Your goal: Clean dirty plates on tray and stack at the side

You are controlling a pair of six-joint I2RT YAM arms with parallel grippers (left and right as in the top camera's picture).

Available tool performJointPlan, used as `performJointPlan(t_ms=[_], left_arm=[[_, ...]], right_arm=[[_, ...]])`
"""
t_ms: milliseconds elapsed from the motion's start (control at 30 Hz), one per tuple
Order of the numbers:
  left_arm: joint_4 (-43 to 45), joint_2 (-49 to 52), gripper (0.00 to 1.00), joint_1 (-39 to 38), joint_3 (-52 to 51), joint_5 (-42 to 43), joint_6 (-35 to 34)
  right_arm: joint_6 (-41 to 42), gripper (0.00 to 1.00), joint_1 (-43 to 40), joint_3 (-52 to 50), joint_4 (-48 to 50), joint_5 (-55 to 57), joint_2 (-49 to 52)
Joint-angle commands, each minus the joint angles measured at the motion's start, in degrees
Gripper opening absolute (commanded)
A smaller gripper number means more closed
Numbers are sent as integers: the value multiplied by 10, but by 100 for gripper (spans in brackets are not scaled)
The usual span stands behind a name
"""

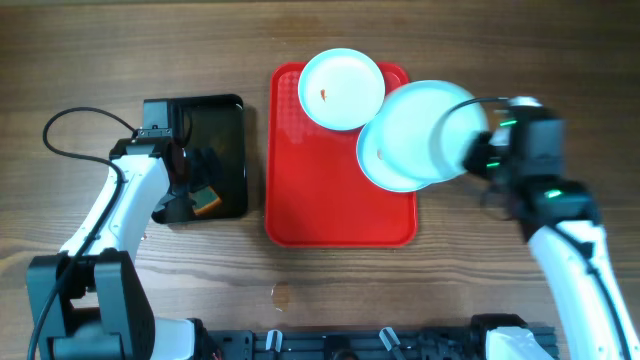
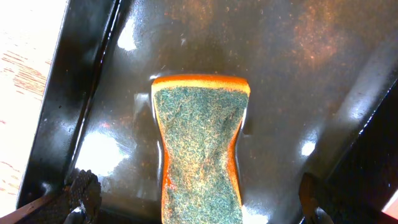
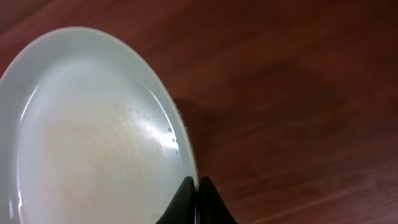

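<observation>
At the left, the left gripper hangs released, its fingers spread on both sides of a green-and-orange rectangular sponge that lies in a small black rectangular tray. In the middle lies the large red plastic tray. At its far end sits a round pale-blue plate with an orange smear. At the right, the right gripper is clenched on the rim of a second pale-blue plate, which it holds over the red tray's right edge.

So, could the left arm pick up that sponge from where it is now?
Probably yes: the left end effector hangs open over the sponge in the black tray, a finger on either side, nothing in between.
</observation>
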Motion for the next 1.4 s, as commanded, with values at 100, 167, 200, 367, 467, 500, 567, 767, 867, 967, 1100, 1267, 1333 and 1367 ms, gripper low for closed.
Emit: performJointPlan(t_ms=[100,167,200,367,467,500,567,767,867,967,1100,1267,1333,1367], left_arm=[[2,0,100,3,-2,2,4],[2,0,100,3,-2,3,4],[2,0,100,3,-2,3,4],[2,0,100,3,-2,3,4],[2,0,100,3,-2,3,4],[2,0,100,3,-2,3,4],[2,0,100,3,-2,2,4],[2,0,100,3,-2,3,4],[2,0,100,3,-2,3,4],[2,0,100,3,-2,3,4],[2,0,100,3,-2,2,4],[2,0,100,3,-2,3,4],[2,0,100,3,-2,3,4],[2,0,100,3,-2,3,4]], right_arm=[[44,4,-198,8,22,-134,99],[50,4,-231,8,35,-132,130],[51,4,-244,8,43,-125,146],[49,4,-276,8,92,-119,214],[35,39,-276,8,114,-119,226],[33,43,-276,9,124,-133,224],[-1,47,-276,14,137,-202,211],[-87,50,-217,19,81,-365,164],[-136,51,-138,19,29,-310,163],[-118,52,-14,17,12,-135,183],[-83,52,70,17,49,21,223],[-67,49,87,18,96,72,271],[-68,48,85,18,97,77,272],[-75,48,85,18,97,65,269]])
